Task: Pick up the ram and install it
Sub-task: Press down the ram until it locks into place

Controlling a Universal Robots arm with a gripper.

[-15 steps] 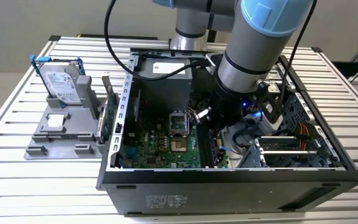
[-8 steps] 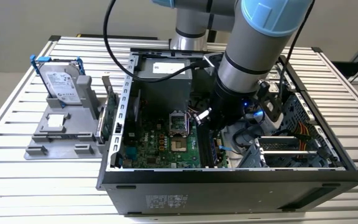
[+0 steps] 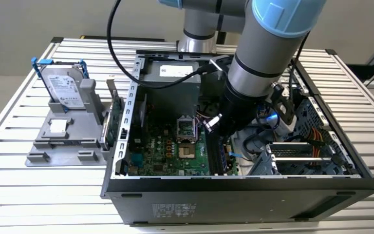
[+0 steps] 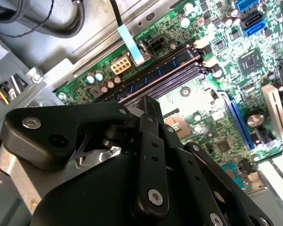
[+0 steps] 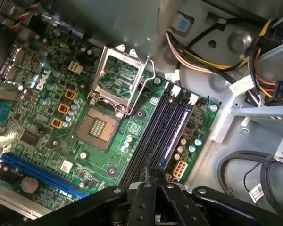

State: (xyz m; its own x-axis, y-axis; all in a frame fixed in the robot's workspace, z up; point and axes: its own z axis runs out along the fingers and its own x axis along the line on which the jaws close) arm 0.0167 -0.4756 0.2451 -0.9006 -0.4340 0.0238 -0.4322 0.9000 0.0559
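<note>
The open case [image 3: 239, 195] held a green motherboard [image 3: 167, 151], its black slots [image 5: 155, 136] beside the empty socket [image 5: 118, 80]. The gripper [image 5: 155, 176] hung low over the slots, jaws drawn together on nothing. A ram [image 4: 155, 75] sat seated in one slot.

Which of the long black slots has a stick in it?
The outermost slot, right beside the white plug. It holds a bluish stick; the other slots look bare.
</note>
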